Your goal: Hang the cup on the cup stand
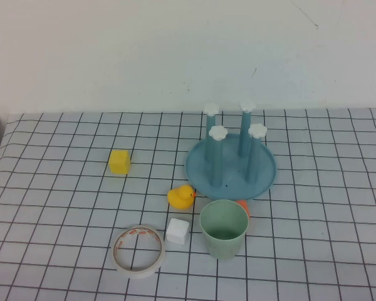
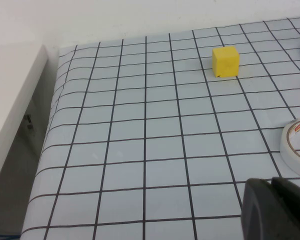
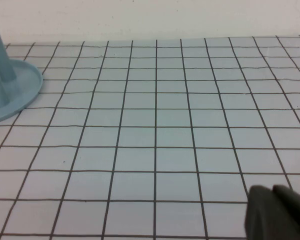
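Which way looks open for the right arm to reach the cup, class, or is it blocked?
Probably open: the cup stands upright, with bare cloth on its right. The right gripper and left gripper are parked, out of the high view.

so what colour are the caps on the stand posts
White caps, clearest in the high view.

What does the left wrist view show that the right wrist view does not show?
Only the left wrist view shows the yellow cube, part of the tape roll and the table's edge. Only the right wrist view shows posts of the cup stand. Both show the checked cloth and a dark bit of their own gripper, left gripper and right gripper, over the table. Neither shows the cup.
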